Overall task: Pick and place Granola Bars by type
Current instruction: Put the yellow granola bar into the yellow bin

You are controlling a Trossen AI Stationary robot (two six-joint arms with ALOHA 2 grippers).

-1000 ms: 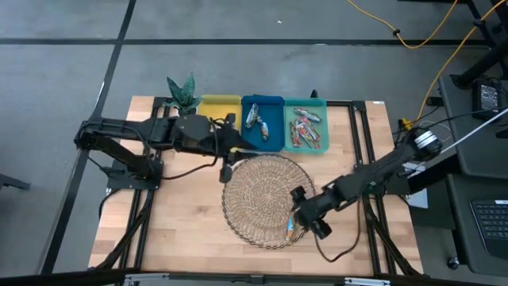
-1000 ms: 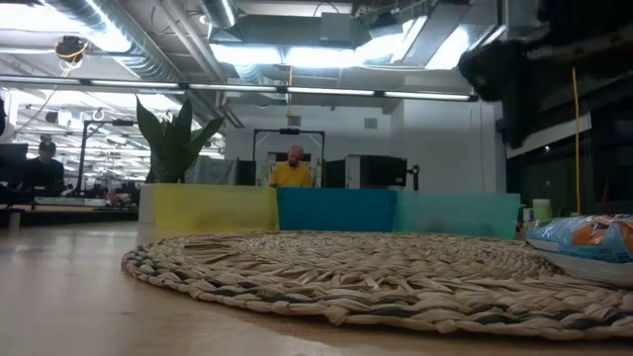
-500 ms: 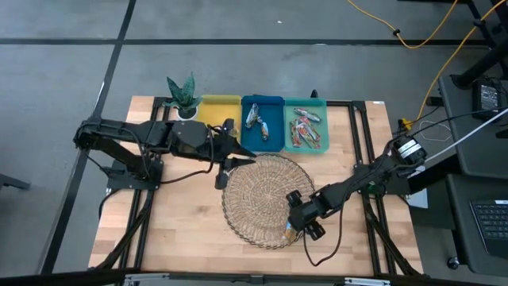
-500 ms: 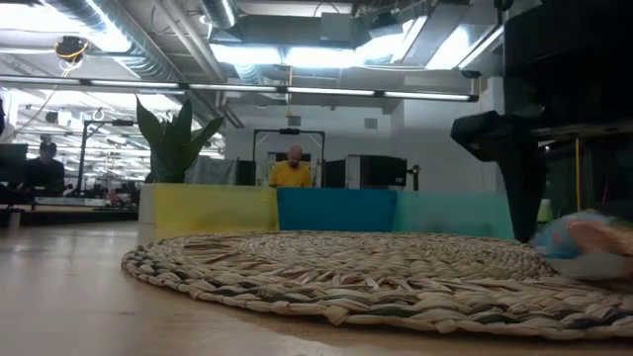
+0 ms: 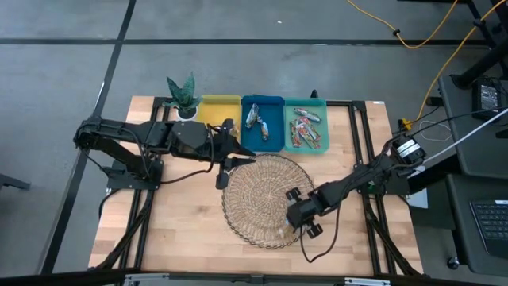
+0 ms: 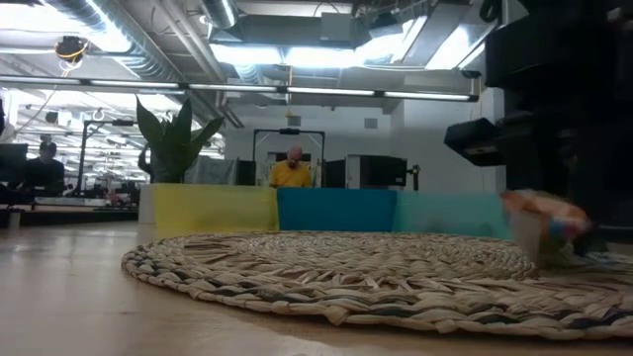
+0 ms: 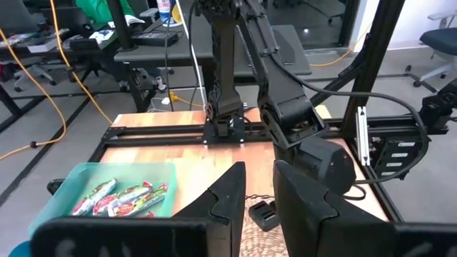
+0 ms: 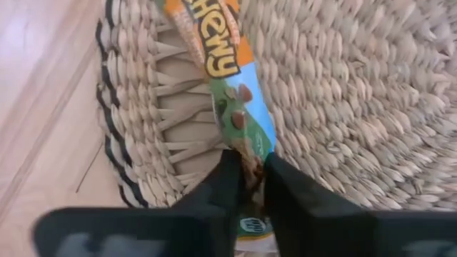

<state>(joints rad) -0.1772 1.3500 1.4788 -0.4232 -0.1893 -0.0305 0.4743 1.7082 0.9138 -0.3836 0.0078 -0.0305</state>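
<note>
Far edge crowded: plant point(image 5: 182, 92) and three bins point(image 5: 263, 121). Woven mat point(image 5: 254, 189) fills worktop point(image 5: 178, 214) centre. Near-left corner bare, passable.

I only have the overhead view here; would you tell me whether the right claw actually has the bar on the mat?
Observer: Yes, the right claw is shut on one end of the bar.
Operator: Which type is it?
Observer: Its wrapper is orange, green and blue, and reads "Chewy".
Operator: Is it off the mat?
Observer: From table height it looks tilted up near the mat's edge; fully clear, I cannot tell. The left claw waits at the mat's far side.
</note>
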